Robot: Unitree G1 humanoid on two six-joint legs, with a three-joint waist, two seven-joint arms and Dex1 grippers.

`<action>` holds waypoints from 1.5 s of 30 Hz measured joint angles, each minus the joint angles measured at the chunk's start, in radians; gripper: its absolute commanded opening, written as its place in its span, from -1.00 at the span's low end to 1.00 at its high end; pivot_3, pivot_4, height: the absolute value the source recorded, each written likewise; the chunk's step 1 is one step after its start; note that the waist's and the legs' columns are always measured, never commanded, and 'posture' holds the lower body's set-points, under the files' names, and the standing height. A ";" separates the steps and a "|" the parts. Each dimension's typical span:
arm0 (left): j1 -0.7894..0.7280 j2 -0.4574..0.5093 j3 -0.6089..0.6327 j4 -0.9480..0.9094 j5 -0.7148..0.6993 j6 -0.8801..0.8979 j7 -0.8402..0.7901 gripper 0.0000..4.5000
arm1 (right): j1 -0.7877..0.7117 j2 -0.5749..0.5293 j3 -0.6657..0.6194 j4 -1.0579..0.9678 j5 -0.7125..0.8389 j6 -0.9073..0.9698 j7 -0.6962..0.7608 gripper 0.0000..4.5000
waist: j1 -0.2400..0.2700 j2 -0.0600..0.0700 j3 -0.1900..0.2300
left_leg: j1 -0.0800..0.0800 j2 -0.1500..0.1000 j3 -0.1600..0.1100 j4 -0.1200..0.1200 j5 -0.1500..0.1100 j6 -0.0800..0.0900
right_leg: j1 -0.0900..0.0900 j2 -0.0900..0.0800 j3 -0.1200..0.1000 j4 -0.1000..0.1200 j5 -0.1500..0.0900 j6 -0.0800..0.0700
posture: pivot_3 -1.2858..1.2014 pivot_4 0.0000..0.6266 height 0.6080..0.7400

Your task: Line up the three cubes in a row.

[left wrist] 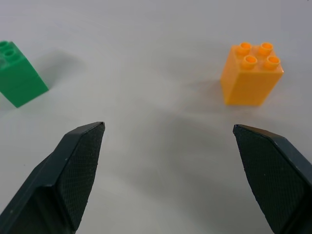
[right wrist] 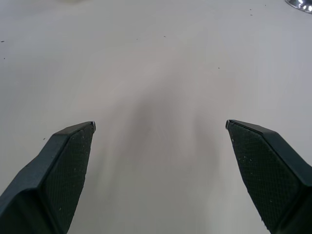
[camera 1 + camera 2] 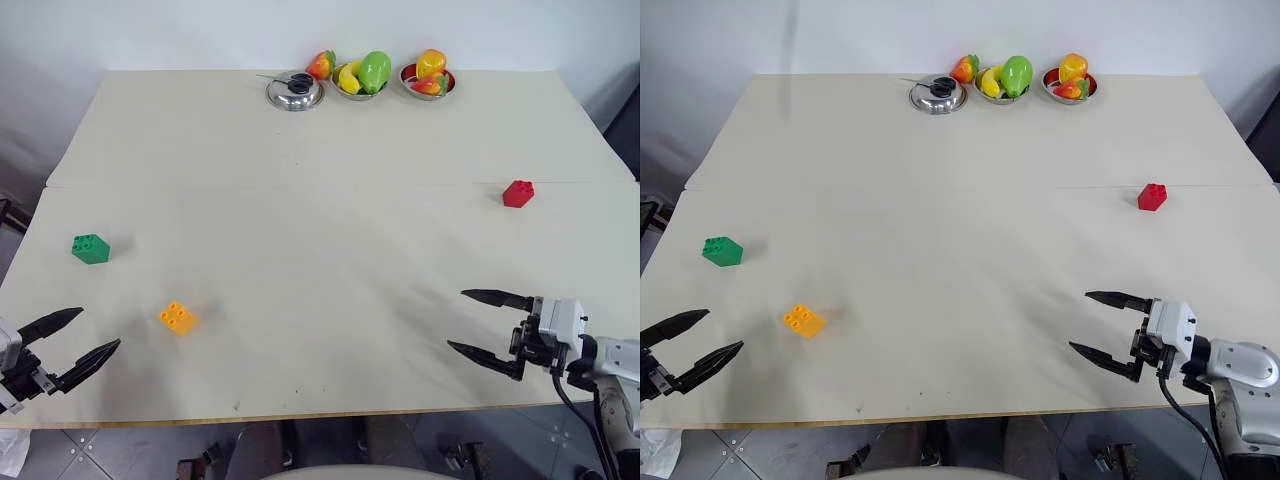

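The three cubes lie far apart on the pale table point(image 3: 320, 200). The green cube point(image 3: 90, 248) sits at the left edge. An orange-yellow cube point(image 3: 178, 318) rests nearer the front, right of it. Far off on the right side stands the red cube point(image 3: 518, 193). My left gripper point(image 3: 90, 334) hovers open at the front left corner, a short way from the orange-yellow cube point(image 1: 251, 74) and the green cube point(image 1: 17, 73), holding nothing. Near the front right edge my right gripper point(image 3: 462, 320) is open and empty, well in front of the red cube.
At the table's far edge stand a steel lid point(image 3: 294, 91) and two steel bowls with toy fruits point(image 3: 362, 75) point(image 3: 428, 76). A seam crosses the table point(image 3: 300, 186). The front edge runs just below both grippers.
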 measured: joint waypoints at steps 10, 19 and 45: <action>-0.026 -0.008 0.005 -0.115 -0.138 0.180 0.041 0.99 | -0.031 0.049 -0.008 0.026 0.002 -0.003 -0.091 1.00 | 0.001 0.000 0.000 | 0.000 0.000 0.000 0.001 0.000 0.000 | 0.000 -0.001 0.000 0.001 0.000 0.000 | 0.03 -0.52 1.00; -0.306 0.086 -0.170 -0.387 -0.248 0.368 0.113 0.99 | -0.045 0.097 -0.273 0.056 0.081 0.072 -0.424 1.00 | 0.012 0.004 -0.003 | -0.001 -0.004 -0.002 0.001 0.000 0.000 | 0.001 0.000 0.000 0.005 0.000 0.000 | 0.03 -0.52 1.00; -0.596 -0.081 -0.590 -0.332 -0.065 0.339 0.117 0.99 | -0.803 -0.035 -0.022 0.565 -0.223 0.668 -0.979 1.00 | -0.012 0.007 -0.001 | -0.002 -0.004 0.003 0.002 0.004 0.001 | -0.003 0.002 0.005 0.009 0.001 0.002 | 0.03 -0.52 1.00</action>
